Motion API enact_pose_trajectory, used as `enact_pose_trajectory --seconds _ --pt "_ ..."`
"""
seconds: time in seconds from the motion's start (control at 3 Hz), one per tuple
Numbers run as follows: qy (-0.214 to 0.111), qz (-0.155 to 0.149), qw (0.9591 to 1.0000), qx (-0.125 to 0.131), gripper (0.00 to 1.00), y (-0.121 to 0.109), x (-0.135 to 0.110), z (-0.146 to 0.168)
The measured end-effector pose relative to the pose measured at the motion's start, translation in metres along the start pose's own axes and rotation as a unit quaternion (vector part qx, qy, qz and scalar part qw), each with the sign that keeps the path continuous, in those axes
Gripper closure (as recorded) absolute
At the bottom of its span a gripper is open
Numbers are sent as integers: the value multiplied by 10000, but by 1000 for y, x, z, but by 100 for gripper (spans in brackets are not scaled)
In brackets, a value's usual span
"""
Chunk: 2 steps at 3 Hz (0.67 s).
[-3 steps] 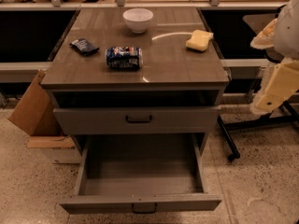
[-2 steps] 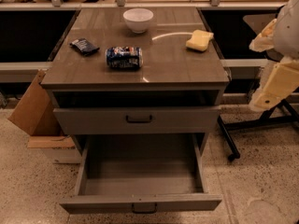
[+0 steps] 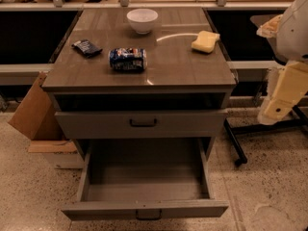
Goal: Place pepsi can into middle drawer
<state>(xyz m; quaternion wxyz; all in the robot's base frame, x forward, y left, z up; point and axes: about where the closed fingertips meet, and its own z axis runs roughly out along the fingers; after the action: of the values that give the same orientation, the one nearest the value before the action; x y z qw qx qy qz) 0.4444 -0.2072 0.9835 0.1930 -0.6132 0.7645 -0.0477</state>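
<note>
The pepsi can [image 3: 127, 59] is blue and dented and lies on its side on the brown cabinet top [image 3: 183, 66], left of centre. The middle drawer [image 3: 144, 184] is pulled out wide below, its grey box empty, with a small dark handle on its front. My gripper [image 3: 272, 112] hangs at the cream end of the arm by the right edge. It is beside the cabinet, apart from the can and higher than the shut drawer. It holds nothing that I can see.
A white bowl [image 3: 142, 19], a yellow sponge [image 3: 205, 41] and a dark blue snack packet [image 3: 87, 47] lie on the top. A shut drawer front with a black bar handle [image 3: 143, 123] sits above the open drawer. A cardboard box [image 3: 33, 114] stands at the left, a black stand leg [image 3: 235, 146] at the right.
The arm at the right has shifted only slightly. The can and the drawer have not moved.
</note>
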Motion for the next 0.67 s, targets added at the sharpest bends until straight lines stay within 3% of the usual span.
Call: enact_pose_trajectory --seconds 0.33,0.67 --pt "-1 -1 10000 0 0 0 0 0" --pt "-111 -192 9997 -107 0 -7 -4 8"
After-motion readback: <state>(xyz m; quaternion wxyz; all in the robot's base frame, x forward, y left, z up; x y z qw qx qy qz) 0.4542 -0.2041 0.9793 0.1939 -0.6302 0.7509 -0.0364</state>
